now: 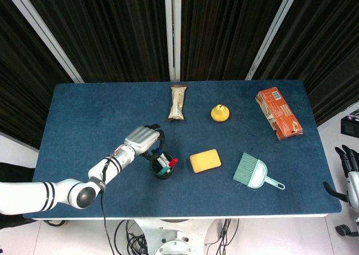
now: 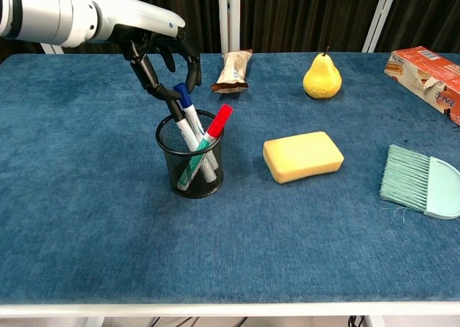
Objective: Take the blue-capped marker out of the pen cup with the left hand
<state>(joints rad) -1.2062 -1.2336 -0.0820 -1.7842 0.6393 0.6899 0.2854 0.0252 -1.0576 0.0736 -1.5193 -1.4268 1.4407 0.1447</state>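
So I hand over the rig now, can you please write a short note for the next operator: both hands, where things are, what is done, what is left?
Left hand: above the pen cup, fingers curled around the top of the blue-capped marker; a firm grip cannot be confirmed.
Right hand: idle off the table's right edge, holding nothing.
Things: the cup stands upright on the table, holding the blue-capped marker and a red-capped marker.
Done: the reach to the marker.
Left: secure the pinch, lift the marker clear of the cup.

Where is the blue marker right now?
The blue-capped marker stands in the pen cup left of centre in the chest view, beside a red-capped marker, with the left hand right at its cap.
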